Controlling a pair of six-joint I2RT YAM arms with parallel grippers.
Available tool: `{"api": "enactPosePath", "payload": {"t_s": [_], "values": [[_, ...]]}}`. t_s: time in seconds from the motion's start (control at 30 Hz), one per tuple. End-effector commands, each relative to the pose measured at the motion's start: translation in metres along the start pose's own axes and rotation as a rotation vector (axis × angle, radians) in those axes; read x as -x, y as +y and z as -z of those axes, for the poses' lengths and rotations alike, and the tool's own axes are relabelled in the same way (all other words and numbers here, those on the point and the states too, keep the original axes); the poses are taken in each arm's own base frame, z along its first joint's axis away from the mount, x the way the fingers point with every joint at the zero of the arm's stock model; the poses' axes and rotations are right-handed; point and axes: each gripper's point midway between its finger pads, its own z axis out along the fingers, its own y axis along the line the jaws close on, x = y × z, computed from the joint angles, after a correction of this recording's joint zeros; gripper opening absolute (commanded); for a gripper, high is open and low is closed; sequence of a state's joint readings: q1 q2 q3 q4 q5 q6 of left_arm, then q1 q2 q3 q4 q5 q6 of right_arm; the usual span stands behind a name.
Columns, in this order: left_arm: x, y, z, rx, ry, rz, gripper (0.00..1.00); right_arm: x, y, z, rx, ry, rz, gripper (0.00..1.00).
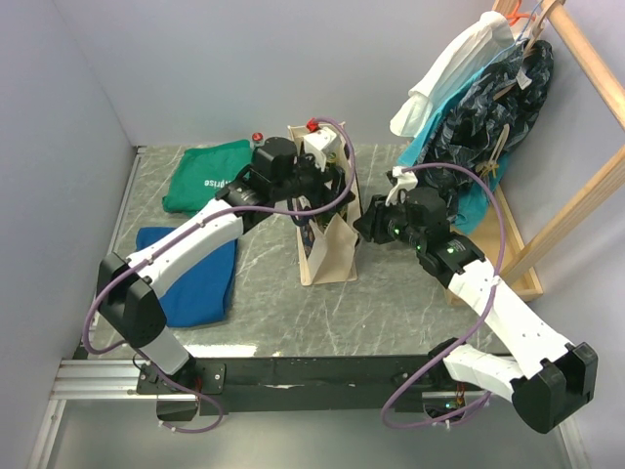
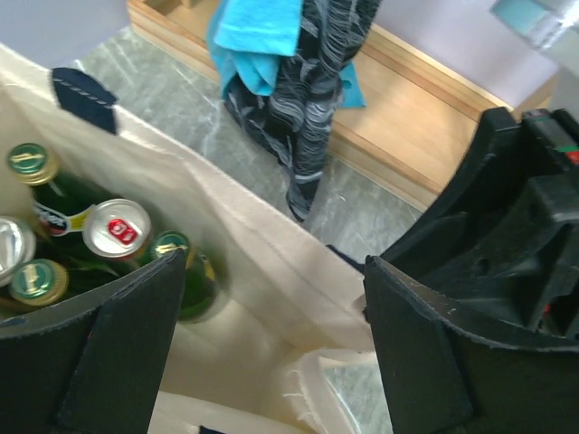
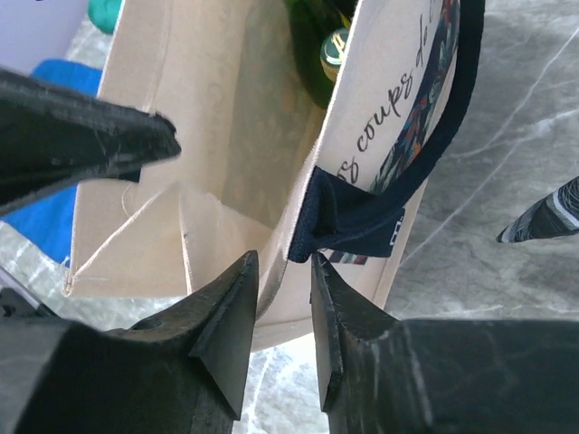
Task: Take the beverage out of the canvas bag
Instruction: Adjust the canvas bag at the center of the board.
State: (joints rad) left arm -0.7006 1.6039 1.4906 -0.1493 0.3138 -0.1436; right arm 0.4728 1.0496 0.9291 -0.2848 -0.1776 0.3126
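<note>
The canvas bag (image 1: 330, 252) stands upright mid-table with its mouth open. In the left wrist view several beverages stand inside it: green bottles (image 2: 41, 172), a silver can with a red tab (image 2: 118, 226) and another green bottle (image 2: 188, 276). My left gripper (image 2: 271, 271) hovers open over the bag's mouth, one finger by that bottle and the cream wall (image 2: 235, 235) passing between the fingers. My right gripper (image 3: 285, 262) is partly open around the bag's rim (image 3: 226, 117), right beside the navy handle (image 3: 362, 221). A green bottle top (image 3: 333, 47) shows deep inside.
A folded green cloth (image 1: 207, 174) and a blue cloth (image 1: 200, 278) lie left of the bag. Clothes hang on a wooden rack (image 1: 488, 98) at the back right, its base (image 2: 416, 145) to the right of the bag. A wall runs along the left.
</note>
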Motion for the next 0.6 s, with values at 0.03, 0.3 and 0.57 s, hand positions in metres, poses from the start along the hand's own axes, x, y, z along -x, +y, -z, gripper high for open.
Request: {"api": "enactPosePath", "payload": {"t_s": [0.03,0.3,0.57], "values": [[-0.009,-0.008,-0.008,-0.025,0.028,-0.016,0.81,-0.028,-0.006,0.001,0.001,0.119,0.032,0.38],[-0.027,-0.004,-0.009,0.028,0.078,-0.002,0.61,-0.035,-0.013,-0.001,-0.036,0.155,0.032,0.42],[-0.044,0.003,-0.004,0.071,0.143,0.009,0.20,-0.026,-0.018,0.002,-0.078,0.143,0.030,0.55]]}}
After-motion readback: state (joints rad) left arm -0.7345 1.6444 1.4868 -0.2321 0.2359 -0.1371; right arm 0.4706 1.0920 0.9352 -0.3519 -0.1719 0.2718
